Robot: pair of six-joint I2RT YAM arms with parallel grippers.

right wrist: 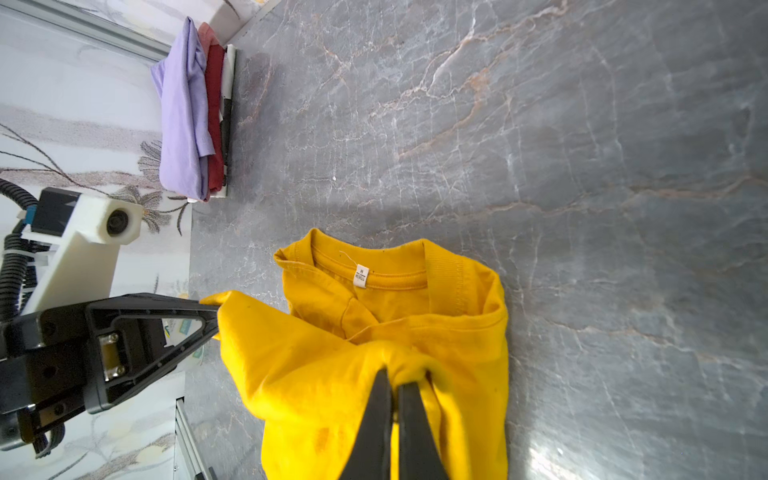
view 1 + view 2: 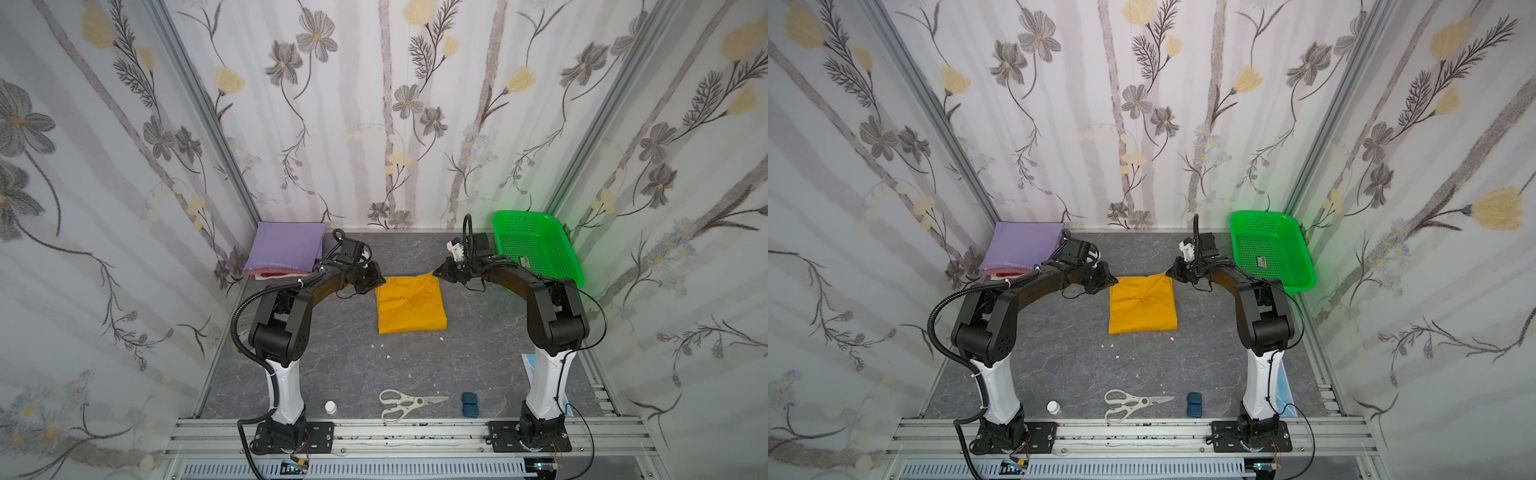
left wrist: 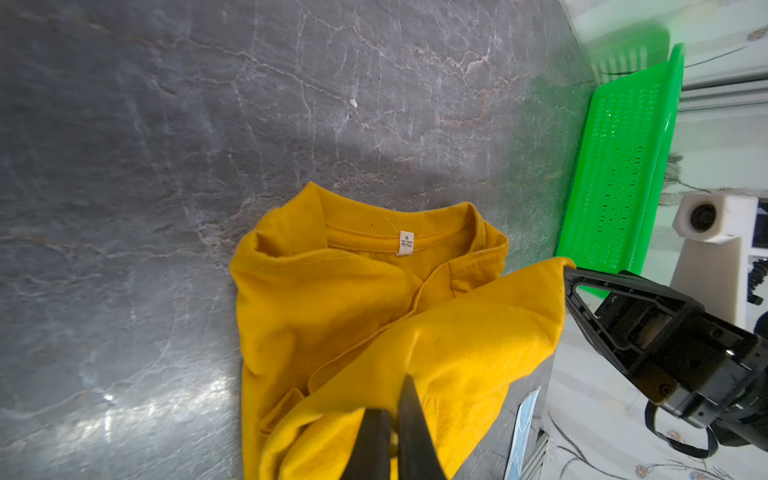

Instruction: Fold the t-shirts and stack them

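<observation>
Grips the far left corner of the mustard-yellow t-shirt [image 2: 411, 305] with the left tool [image 2: 380, 279], jaws pressed together on the cloth. Grips the far right corner with the right tool [image 2: 435, 273], closed just as tightly on fabric. Reads the same in both top views, with the left tool [image 2: 1115, 280] and right tool [image 2: 1169, 272] at the two far corners of the mustard-yellow t-shirt [image 2: 1142, 307].

Lies as a rough folded rectangle near the middle of the grey marbled desk [image 2: 340, 357], between the two arms, near edge flat on the surface.

Shows, from the left wrist, the pinched top layer raised above the collar, where a white neck tag [image 3: 406, 242] sits. Puts the left tool [image 3: 397, 399] shut on a bunched fold there and the right tool [image 3: 567, 272] clamped on a pointed corner. Shows the mirror of this from the right wrist: right tool [image 1: 392, 378] closed on gathered cloth, left tool [image 1: 216, 311] nipping the opposite tip.

Finds a folded pile in the far left corner of the desk, apart from the yellow one: lavender t-shirt [image 2: 286, 247] on top, red t-shirt [image 1: 215, 116] beneath, something white at the bottom, too thin to identify.

Places a green mesh basket [image 2: 519, 241] in the far right corner. Sets scissors [image 2: 409, 403], a small white bottle [image 2: 330, 407] and a dark blue block [image 2: 469, 404] along the near edge.
</observation>
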